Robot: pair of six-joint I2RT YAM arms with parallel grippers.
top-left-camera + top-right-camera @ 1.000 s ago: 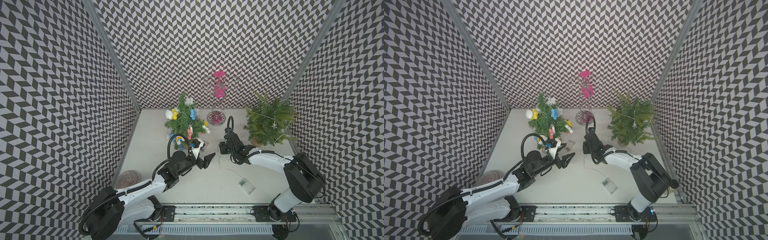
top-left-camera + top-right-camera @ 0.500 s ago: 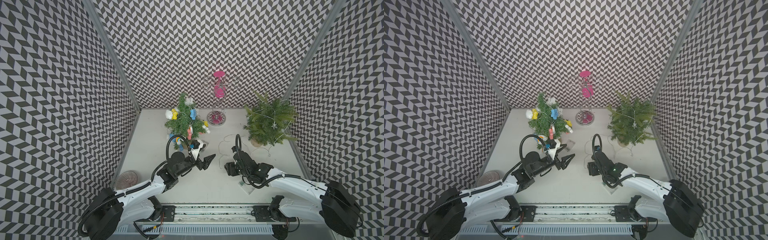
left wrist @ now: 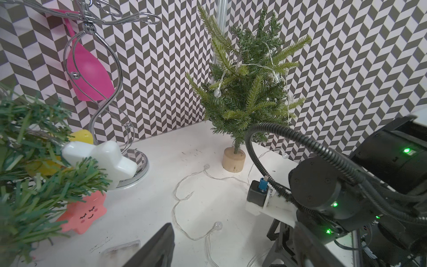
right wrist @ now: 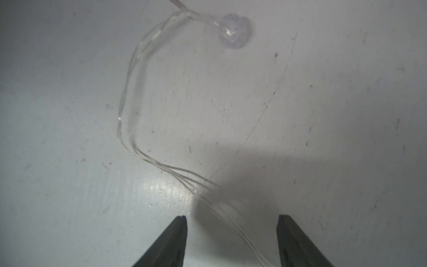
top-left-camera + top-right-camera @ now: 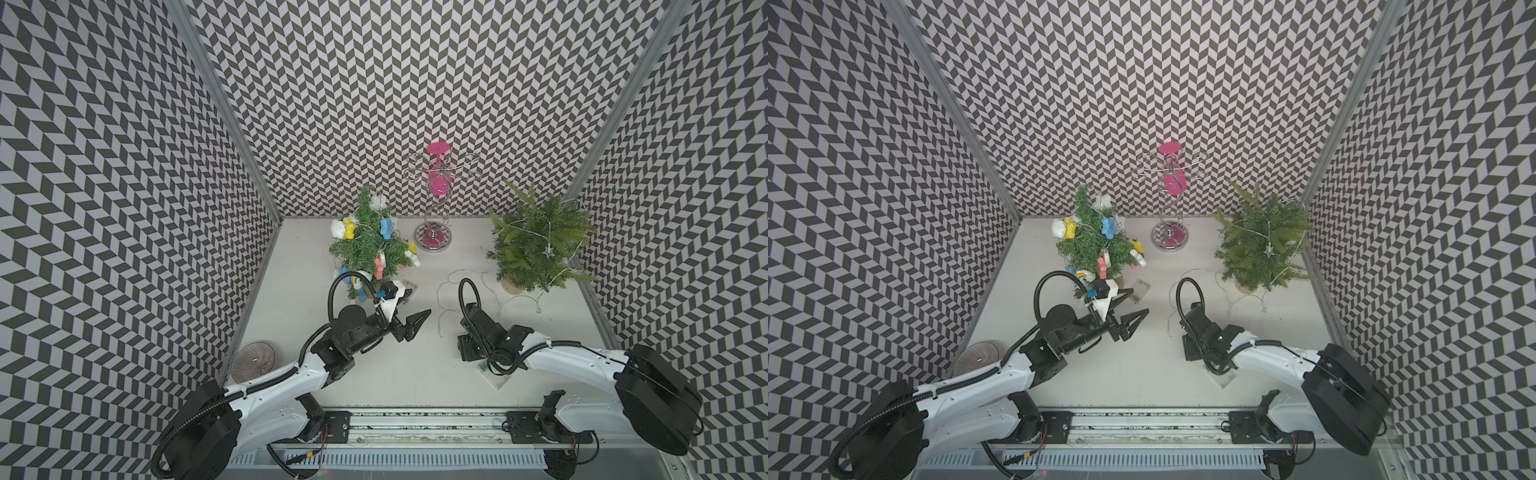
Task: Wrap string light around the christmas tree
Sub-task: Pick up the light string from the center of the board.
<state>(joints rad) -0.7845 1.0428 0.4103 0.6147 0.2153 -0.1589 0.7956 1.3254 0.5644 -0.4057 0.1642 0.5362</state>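
The right gripper (image 4: 231, 219) hangs low over the table (image 5: 386, 374) with its jaws apart and nothing clamped; a strand of the string light (image 4: 126, 111) runs between the tips. The left gripper (image 5: 417, 324) is spread wide and empty, near the table centre. Part of the string light is draped over the christmas tree (image 5: 540, 245), which stands near the back right corner. The slack lies in loose loops on the table between the tree's wooden base (image 3: 233, 160) and the right gripper. Risk: the wire is thin and lies flat, so closing jaws are likely to miss it or scrape the surface. Risk: a pull on the slack can drag the draped turns off the branches or tip the tree, since the base looks small. Risk: the clear battery box (image 5: 492, 374), lying partly under the right arm near the front edge, can be dragged along and catch on the arm. Obstacles: the decorated tree (image 5: 370, 245) just beside the left gripper, and a chrome stand (image 5: 434, 243) at the back edge between the two trees. A glass dish (image 5: 252, 368) sits at the front left corner, well apart from the work.
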